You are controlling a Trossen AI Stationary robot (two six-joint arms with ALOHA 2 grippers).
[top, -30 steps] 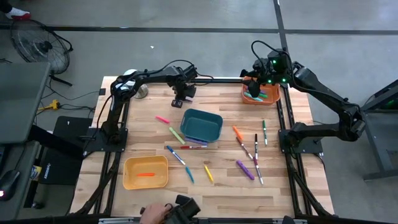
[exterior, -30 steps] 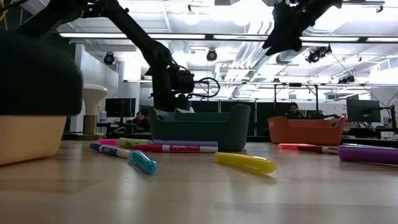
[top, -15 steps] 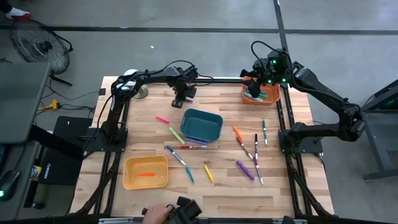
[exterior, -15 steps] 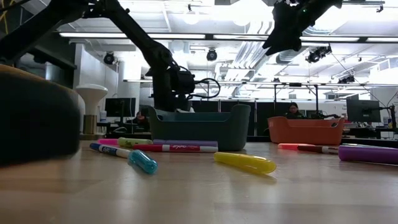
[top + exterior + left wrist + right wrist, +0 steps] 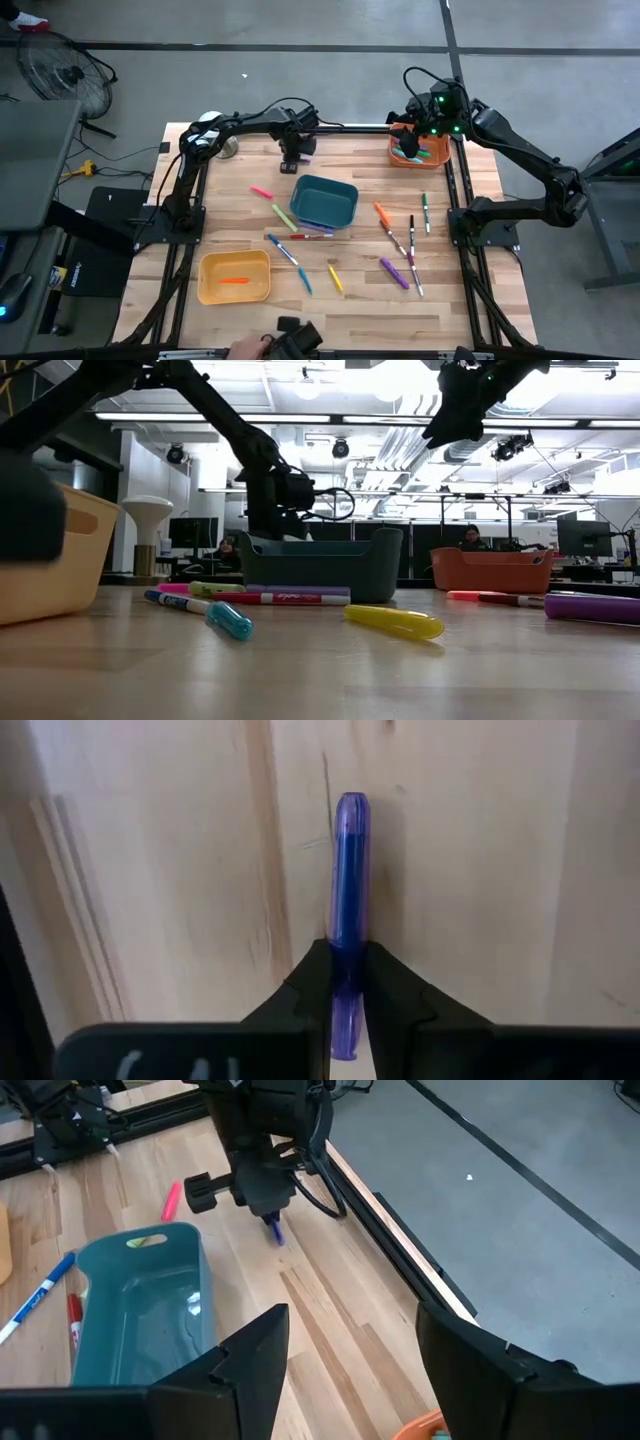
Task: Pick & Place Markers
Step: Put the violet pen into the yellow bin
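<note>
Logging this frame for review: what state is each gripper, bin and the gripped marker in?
Left gripper: shut on the translucent purple marker, low over the table's far edge.
Right gripper: open, empty, above the orange plastic bin.
Orange plastic bin: holds markers.
Teal plastic bin: upright, looks empty.
Yellow plastic bin: upright, holds one orange marker.

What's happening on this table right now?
The left tool is shut on a purple marker at the table's far edge, behind the teal bin. The right tool hangs open above the orange bin at the far right corner. More markers lie loose on the wood.
</note>
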